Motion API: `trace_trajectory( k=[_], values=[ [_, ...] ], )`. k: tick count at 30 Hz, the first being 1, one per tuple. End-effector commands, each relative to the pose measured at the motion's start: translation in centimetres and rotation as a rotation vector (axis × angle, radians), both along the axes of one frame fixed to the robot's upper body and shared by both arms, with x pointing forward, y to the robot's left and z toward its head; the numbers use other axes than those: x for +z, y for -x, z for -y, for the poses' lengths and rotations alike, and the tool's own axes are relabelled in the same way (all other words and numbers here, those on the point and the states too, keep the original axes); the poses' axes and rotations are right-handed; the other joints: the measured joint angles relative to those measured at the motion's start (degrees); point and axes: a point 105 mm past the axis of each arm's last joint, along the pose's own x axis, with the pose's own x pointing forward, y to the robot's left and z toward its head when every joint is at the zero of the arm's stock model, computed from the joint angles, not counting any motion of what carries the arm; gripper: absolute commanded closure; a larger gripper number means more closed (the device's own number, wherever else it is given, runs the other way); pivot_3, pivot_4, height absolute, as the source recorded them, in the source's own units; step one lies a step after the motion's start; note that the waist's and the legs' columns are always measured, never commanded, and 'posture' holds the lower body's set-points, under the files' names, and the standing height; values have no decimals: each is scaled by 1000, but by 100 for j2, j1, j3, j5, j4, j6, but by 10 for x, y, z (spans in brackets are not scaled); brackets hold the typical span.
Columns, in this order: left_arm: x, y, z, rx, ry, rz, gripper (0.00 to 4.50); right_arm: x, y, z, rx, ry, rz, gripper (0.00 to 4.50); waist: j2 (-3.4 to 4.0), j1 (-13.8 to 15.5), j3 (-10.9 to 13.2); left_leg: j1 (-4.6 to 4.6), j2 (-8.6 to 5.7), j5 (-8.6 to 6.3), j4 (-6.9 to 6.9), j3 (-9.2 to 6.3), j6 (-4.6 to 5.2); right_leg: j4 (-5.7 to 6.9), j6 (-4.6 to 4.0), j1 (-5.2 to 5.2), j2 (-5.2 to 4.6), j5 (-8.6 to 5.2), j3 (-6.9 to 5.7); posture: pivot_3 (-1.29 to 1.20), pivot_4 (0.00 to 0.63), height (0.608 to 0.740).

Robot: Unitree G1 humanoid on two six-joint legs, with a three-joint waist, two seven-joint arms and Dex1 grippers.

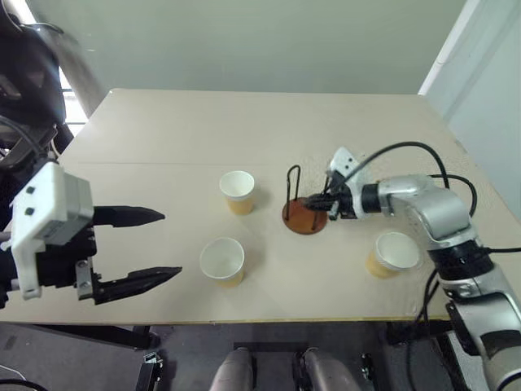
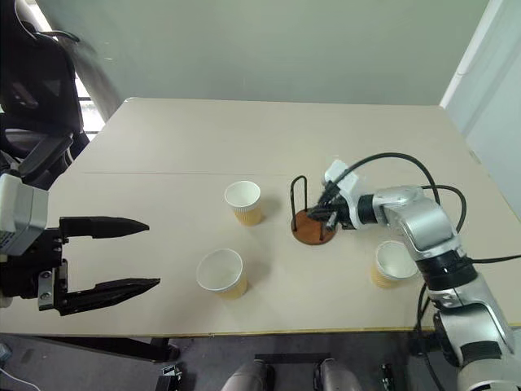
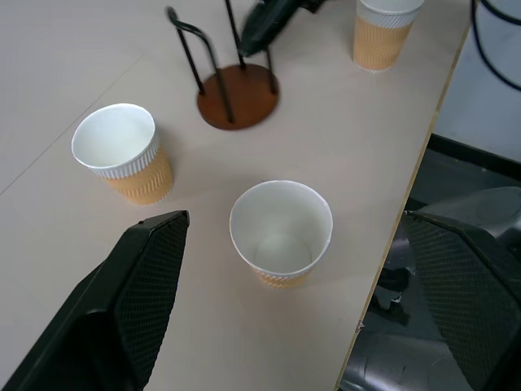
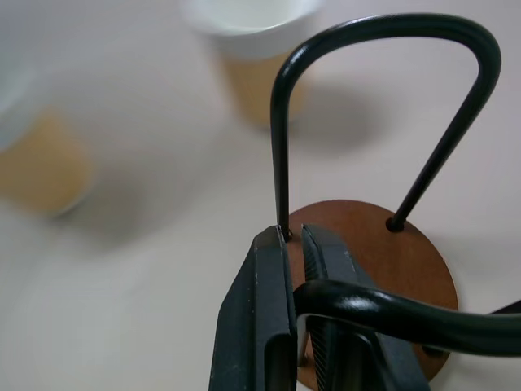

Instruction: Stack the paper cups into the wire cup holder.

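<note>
Right pincer [image 4: 295,269]: clenched on the near wire loop of the wire cup holder [image 1: 304,213]; in the right wrist view the two black fingers [image 4: 260,318] pinch together with the loop's black wire caught between them, just above the reddish-brown disc.
Right arm: reaches in from the lower right of the left eye view, forearm lying low over the table [image 1: 187,130], wrist turned so the fingers point toward the frame's left and slightly down at the holder.
Left pincer [image 1: 142,244]: released, the two black fingers spread wide with nothing between them, at the lower left of the left eye view, held above the table's near edge.
Left arm: its white wrist block sits at the far left of the frame; the fingers point toward the frame's right.
Wire cup holder: stands upright just right of centre, the disc flat on the table, with no cup inside it; its far loop is free.
Far cup [image 1: 238,192]: upright, left of the holder, near it but apart.
Near cup [image 1: 222,261]: upright, lower centre-left, in front of the open left fingers.
Right cup [image 1: 392,254]: upright, lower right, just beside the right forearm and partly under it.
In the way: the right pincer and wrist sit at the holder's right side.
</note>
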Motion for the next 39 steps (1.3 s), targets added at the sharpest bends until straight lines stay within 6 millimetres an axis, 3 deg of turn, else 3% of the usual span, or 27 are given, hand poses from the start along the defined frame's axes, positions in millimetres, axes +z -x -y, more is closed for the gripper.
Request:
trace_trajectory(
  k=[1,6,11,17,26,30,35,39],
  values=[
    [8,-1,0,-13,-15,31,0,6,39,-4,290,-5,7,4481,0,-1,0,-1,0,-1,0,0,-1,0,1,0,0,-2,0,0,150,740],
    [10,-3,2,-41,-19,22,0,11,63,-8,430,-74,-21,4481,-1,-30,0,5,0,8,2,3,1,2,1,2,1,-1,3,0,150,740],
    [11,-4,5,-60,-21,18,0,-4,68,-7,450,-40,-10,4481,-1,-34,-1,8,1,21,3,3,9,2,-3,7,2,-4,4,0,150,740],
    [13,-5,6,-78,-26,21,0,-19,62,-10,425,-3,56,4481,-2,-33,-1,10,2,24,6,3,9,3,-8,8,2,-5,5,0,150,740],
    [13,-4,10,-106,-16,14,0,-17,54,-14,413,37,126,4481,-2,-32,-1,9,2,24,5,3,8,3,-7,8,2,-3,4,0,150,740],
    [11,-5,10,-108,-17,11,0,-17,53,-12,413,64,122,3366,-2,-33,-1,8,2,23,5,2,7,2,-8,8,2,-3,4,0,150,740],
    [11,-6,10,-112,-17,12,0,-20,58,0,476,174,128,1565,-1,-32,-1,5,2,21,4,2,7,1,-7,8,2,-2,4,0,150,740],
    [10,-7,8,-113,-16,11,0,-7,54,11,479,232,175,108,-2,-28,-1,4,2,19,3,2,6,0,-12,7,2,-5,4,0,150,740]
  ],
)
